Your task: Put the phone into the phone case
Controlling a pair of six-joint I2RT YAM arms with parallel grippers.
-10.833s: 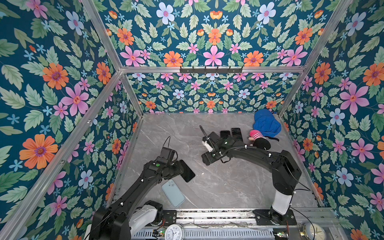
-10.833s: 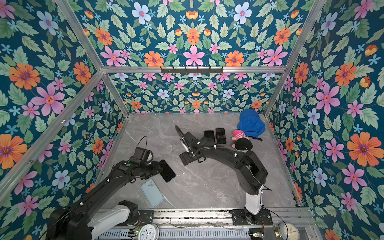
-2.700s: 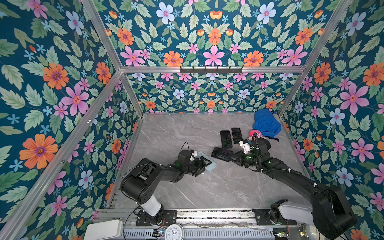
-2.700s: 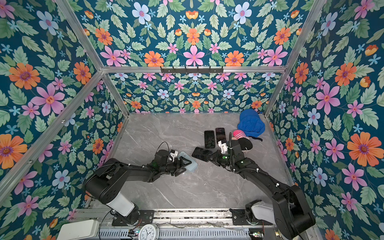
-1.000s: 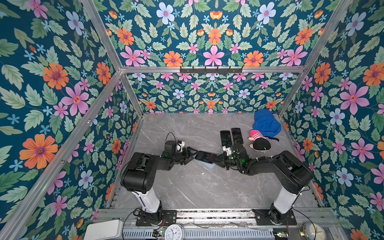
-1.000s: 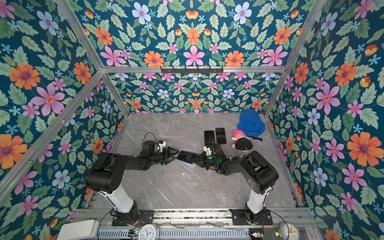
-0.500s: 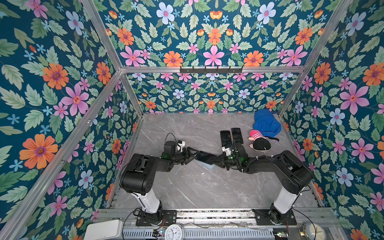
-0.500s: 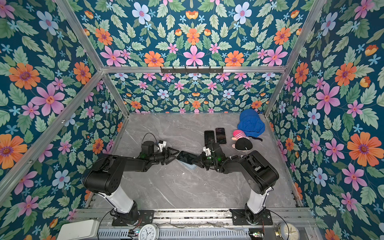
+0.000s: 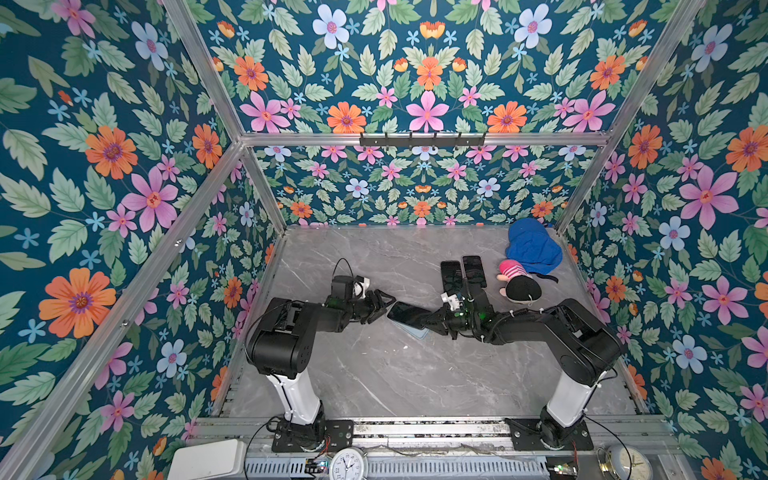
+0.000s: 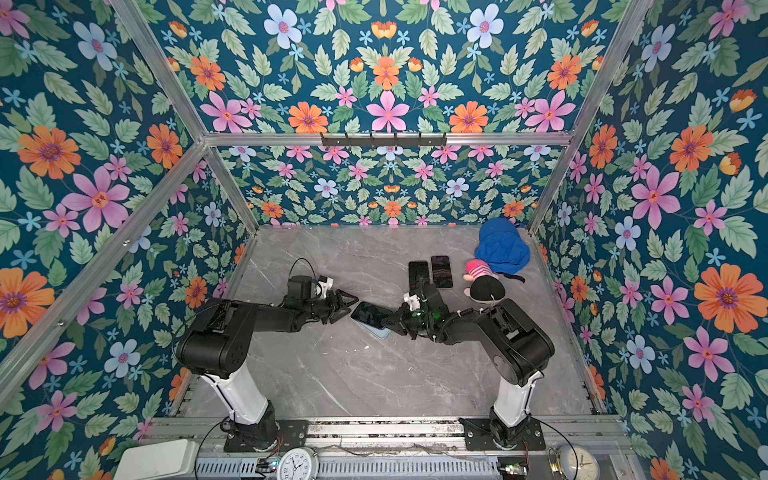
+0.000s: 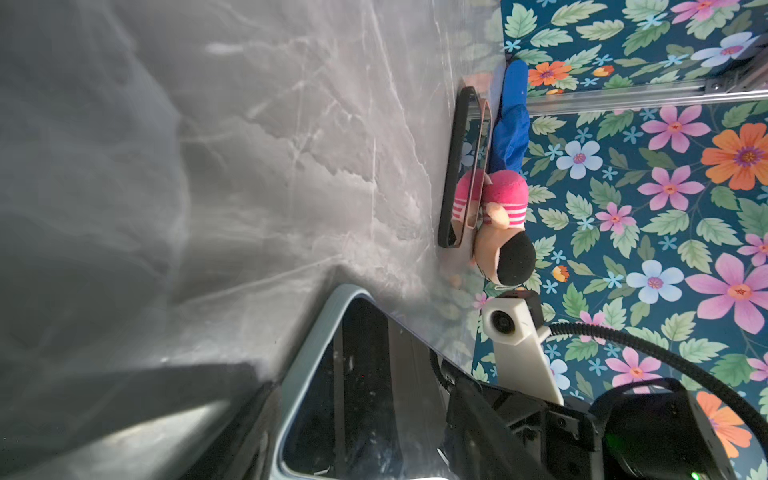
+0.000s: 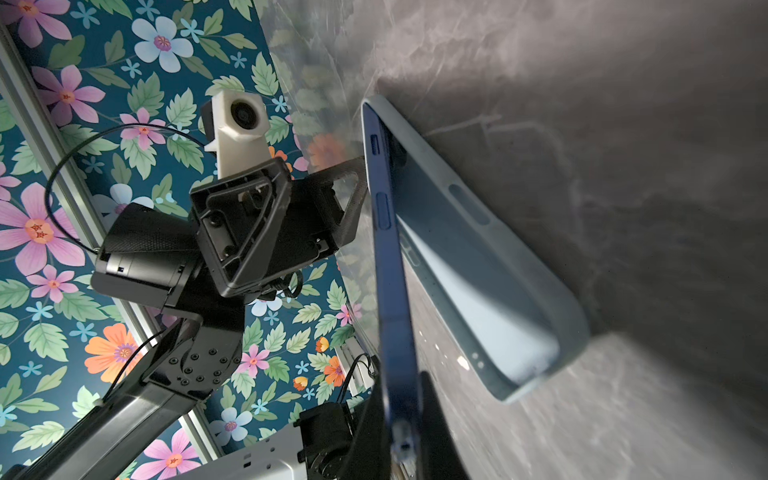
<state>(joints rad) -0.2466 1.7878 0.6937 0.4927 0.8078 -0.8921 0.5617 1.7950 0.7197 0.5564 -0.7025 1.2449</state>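
Phone's angled over the case, not seated yet

We see the right gripper [image 9: 433, 321] pinching one end of the dark blue smartphone [image 9: 409, 314]. The phone is tilted just above the pale blue plastic phone case [image 12: 478, 270], which lies open side up on the grey marble-look surface [image 9: 374, 374]. The left gripper [image 9: 384, 307] sits at the phone's other end, jaws spread. That end seems to meet the case rim, but we can't tell if the gripper touches anything.
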